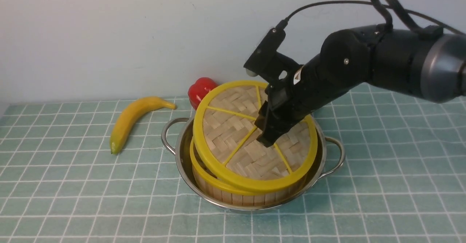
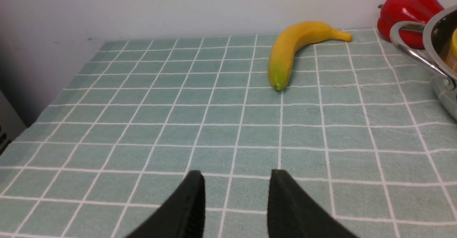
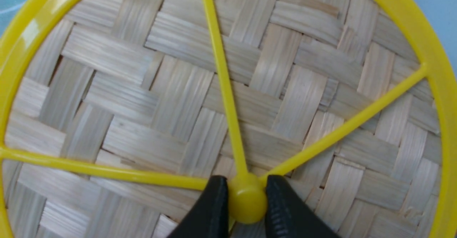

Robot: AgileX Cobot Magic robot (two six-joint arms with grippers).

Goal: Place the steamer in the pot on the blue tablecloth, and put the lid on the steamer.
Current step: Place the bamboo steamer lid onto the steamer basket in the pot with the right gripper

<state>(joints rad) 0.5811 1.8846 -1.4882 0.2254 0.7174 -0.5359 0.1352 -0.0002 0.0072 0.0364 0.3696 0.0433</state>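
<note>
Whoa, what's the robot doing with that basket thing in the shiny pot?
The right gripper is pinching the little yellow knob of the woven lid and holding it over the steamer. The steamer already sits inside the pot on the blue tablecloth. The lid is tilted, not yet flat on the steamer. The left gripper is open and empty, over bare cloth. A banana and a red pepper lie nearby, untouched.

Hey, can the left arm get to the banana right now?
Probably yes: the left tool is open, and in its wrist view only blue tablecloth lies between it and the banana, with nothing blocking.
</note>
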